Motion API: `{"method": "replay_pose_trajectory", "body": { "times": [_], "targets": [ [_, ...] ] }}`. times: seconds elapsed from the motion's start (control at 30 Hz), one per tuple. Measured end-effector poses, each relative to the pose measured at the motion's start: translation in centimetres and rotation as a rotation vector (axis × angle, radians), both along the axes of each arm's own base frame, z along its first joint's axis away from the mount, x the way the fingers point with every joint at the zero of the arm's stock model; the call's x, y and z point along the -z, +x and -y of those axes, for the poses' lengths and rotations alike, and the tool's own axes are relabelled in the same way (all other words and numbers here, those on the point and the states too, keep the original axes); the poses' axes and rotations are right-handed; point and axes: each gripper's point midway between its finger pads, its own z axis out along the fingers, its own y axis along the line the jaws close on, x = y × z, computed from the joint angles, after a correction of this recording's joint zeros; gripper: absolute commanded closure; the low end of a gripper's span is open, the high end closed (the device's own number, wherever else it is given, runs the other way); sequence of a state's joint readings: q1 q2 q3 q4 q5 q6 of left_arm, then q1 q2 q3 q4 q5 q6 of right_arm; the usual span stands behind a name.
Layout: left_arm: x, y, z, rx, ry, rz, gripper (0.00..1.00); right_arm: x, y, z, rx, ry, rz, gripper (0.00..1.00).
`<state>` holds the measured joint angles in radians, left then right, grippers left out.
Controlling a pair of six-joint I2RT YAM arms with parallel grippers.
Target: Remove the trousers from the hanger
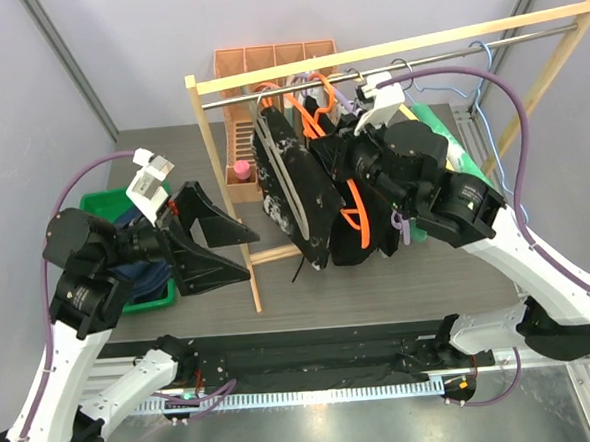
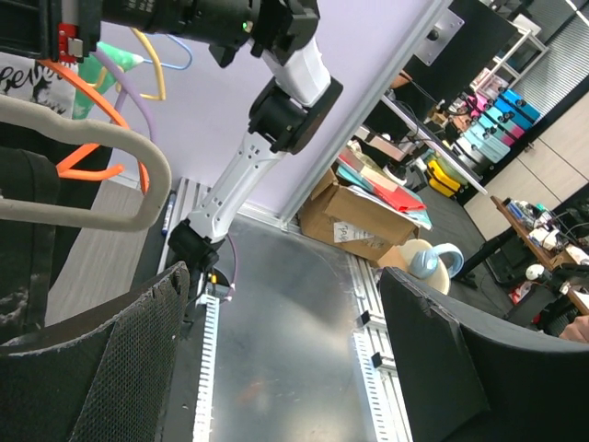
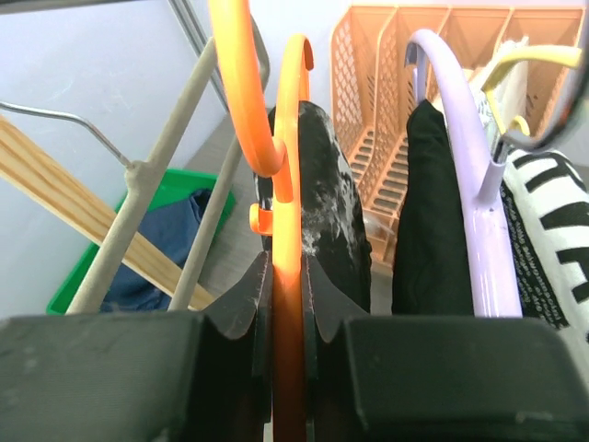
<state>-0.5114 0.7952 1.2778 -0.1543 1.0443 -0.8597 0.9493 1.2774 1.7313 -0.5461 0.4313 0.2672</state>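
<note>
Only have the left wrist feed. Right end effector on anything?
Observer: Yes. The right end effector is shut on the orange hanger.
Operator: What's on that hanger?
Observer: The black speckled trousers appear to hang on it.
Operator: Where's the navy pair?
Observer: The navy trousers lie in the green bin, off the rack.

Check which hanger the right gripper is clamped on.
The orange plastic hanger by the black white-speckled trousers; the right gripper pinches it. The lilac hanger hangs free.
</note>
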Motion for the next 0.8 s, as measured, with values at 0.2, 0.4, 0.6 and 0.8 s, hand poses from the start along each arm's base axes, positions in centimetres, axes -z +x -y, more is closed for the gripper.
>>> {"method": "replay_pose_trajectory", "body": {
  "times": [0.2,0.4,0.6,0.8],
  "targets": [
    [0.3,0.8,0.3,-0.024,0.008,-0.021,0.16,0.1,-0.2,0.3,-0.015,0.062,0.105,0.99],
    [0.6,2.3,0.8,-0.061,0.032,-0.028,0.16,0.1,0.1,0.2,-0.024,0.088,0.238,0.99],
    [1.2,3.9,1.3,-0.095,0.067,-0.042,0.16,0.0,0.7,-0.1,-0.017,0.100,0.347,0.99],
    [1.6,5.6,1.9,-0.131,0.099,-0.038,0.17,-0.3,0.8,-0.5,-0.021,0.099,0.452,0.99]
  ]
}}
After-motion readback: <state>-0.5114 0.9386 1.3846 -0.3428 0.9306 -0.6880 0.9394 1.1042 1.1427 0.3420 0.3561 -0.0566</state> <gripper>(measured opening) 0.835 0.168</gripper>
